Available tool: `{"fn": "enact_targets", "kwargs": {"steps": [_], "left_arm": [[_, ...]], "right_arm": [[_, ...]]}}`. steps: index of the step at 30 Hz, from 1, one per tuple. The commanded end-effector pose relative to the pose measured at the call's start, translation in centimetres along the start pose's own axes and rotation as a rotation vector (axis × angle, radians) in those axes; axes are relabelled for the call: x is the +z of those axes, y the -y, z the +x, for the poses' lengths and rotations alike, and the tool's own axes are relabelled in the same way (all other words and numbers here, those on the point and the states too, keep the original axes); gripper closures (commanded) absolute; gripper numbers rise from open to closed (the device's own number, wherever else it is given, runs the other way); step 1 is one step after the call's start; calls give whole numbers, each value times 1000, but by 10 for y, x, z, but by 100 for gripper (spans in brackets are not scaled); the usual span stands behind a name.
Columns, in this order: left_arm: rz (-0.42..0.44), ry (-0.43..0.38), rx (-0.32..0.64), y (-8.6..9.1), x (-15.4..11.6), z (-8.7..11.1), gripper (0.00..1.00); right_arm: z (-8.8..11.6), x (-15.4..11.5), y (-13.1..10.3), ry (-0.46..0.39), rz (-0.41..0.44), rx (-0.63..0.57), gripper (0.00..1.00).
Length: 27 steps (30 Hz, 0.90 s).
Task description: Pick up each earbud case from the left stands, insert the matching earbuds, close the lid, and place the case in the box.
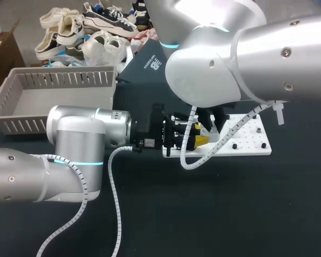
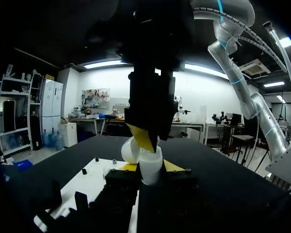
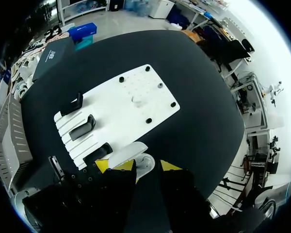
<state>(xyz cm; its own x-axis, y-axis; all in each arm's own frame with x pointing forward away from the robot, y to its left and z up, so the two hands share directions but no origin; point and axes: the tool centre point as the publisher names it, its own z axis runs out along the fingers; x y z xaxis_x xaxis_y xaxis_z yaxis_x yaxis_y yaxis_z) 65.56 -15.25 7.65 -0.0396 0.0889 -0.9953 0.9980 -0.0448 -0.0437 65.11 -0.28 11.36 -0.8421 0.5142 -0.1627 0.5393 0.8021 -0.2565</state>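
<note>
1. The open earbud case [image 2: 153, 173] is pinched in the left hand [image 2: 150, 166], just over the white board [image 1: 246, 140] on the desk [image 1: 203, 214].
2. The right hand [image 2: 143, 138] is right on top of it. Its grip is opening.
3. A crooked push could knock the case loose.

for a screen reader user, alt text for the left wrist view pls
An open white earbud case is clamped in the left gripper, with the right gripper just above it. A white pegboard lies beside them on the black table.
</note>
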Motion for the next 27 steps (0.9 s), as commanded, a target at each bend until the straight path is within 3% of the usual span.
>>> {"fn": "enact_targets", "kwargs": {"steps": [1, 13, 20, 27], "left_arm": [[4, 1, 0, -2, 0, 1, 100], [4, 1, 0, -2, 0, 1, 100], [4, 1, 0, -2, 0, 1, 100], [4, 1, 0, -2, 0, 1, 100]], "right_arm": [[0, 1, 1, 1, -3, 0, 69], [-4, -15, 18, 21, -67, 39, 67], [-17, -26, 46, 38, -188, 61, 56], [-32, -24, 63, 47, -274, 32, 55]]}}
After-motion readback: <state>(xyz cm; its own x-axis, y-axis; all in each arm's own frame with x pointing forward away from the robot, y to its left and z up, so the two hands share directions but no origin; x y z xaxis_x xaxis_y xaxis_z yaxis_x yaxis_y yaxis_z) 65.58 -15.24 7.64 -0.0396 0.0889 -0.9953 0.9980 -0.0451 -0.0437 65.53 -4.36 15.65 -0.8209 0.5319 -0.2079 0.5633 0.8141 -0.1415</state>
